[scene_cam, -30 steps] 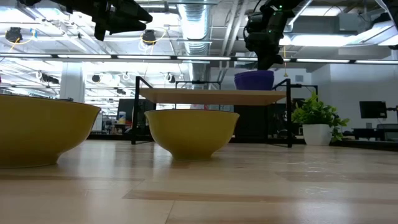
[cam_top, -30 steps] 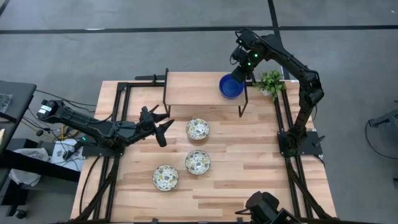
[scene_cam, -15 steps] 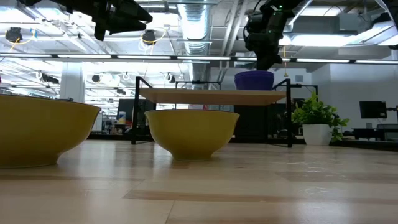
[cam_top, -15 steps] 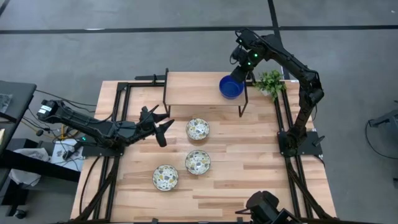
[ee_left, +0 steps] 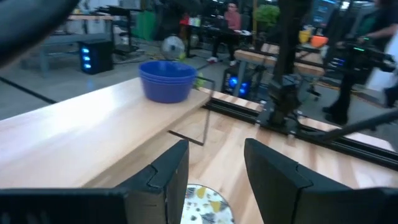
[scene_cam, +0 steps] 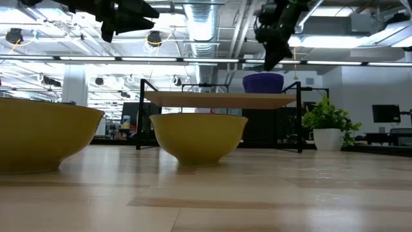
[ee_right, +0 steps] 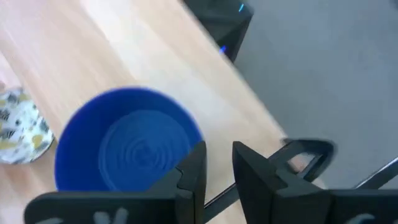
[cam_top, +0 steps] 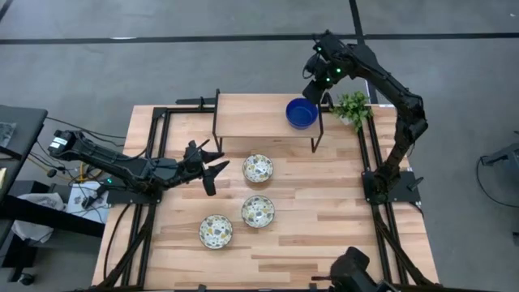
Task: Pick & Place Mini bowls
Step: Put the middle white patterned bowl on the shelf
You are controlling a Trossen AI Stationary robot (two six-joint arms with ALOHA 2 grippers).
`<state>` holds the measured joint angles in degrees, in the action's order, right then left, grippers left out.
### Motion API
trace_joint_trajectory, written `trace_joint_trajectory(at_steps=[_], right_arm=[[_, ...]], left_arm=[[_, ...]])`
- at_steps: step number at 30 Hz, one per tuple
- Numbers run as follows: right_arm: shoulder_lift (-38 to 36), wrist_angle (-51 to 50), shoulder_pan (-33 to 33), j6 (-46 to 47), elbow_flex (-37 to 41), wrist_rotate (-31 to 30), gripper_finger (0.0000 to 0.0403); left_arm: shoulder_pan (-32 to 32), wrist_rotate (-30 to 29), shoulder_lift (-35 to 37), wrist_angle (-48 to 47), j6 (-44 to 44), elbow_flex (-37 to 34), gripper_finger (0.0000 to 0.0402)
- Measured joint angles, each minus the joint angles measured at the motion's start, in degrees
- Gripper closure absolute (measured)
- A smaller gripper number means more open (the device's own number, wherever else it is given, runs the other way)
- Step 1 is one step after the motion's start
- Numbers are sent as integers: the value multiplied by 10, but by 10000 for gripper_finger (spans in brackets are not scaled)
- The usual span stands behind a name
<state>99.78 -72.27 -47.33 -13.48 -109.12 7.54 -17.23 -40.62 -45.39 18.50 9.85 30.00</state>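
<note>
High view: a wooden table [cam_top: 340, 219] carries a raised wooden shelf [cam_top: 251, 120] along its far edge. A stack of blue bowls [cam_top: 302, 113] sits at the shelf's right end, beside a small potted plant [cam_top: 353, 106] at the table's far right corner. The right gripper [cam_top: 318, 88] hangs above the blue stack's far rim, clear of it, holding nothing. Three speckled bowls stand on the table: one [cam_top: 258, 168] just in front of the shelf, one [cam_top: 258, 211] near the table's middle, one [cam_top: 216, 231] toward the near edge. The left gripper [cam_top: 212, 169] hovers near the left edge, fingers spread, empty.

Low view: the blue stack [scene_cam: 262, 82] rests on the shelf [scene_cam: 219, 99], with the right gripper [scene_cam: 273, 51] above it and not touching.

Left wrist view: the left fingers [ee_left: 168, 171] stand apart, with a speckled bowl [ee_left: 206, 204] between them and the blue stack [ee_left: 166, 79] farther off.

Right wrist view: the right fingers [ee_right: 193, 171] have a narrow gap between them, empty, above the edge of the blue stack [ee_right: 127, 149].
</note>
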Motion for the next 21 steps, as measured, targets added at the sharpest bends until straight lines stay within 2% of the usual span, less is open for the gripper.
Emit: trace_joint_trajectory(at_steps=[10, 18, 21], right_arm=[[-95, 63, 19, 50, 0, -6, 336], [-147, 92, 100, 107, 0, -5, 336], [-152, 102, 145, 134, 0, -5, 336]], left_arm=[[0, 60, 0, -31, 55, 0, 247], [0, 152, 7, -46, 106, 0, 247], [0, 180, 18, -112, 130, 24, 247]])
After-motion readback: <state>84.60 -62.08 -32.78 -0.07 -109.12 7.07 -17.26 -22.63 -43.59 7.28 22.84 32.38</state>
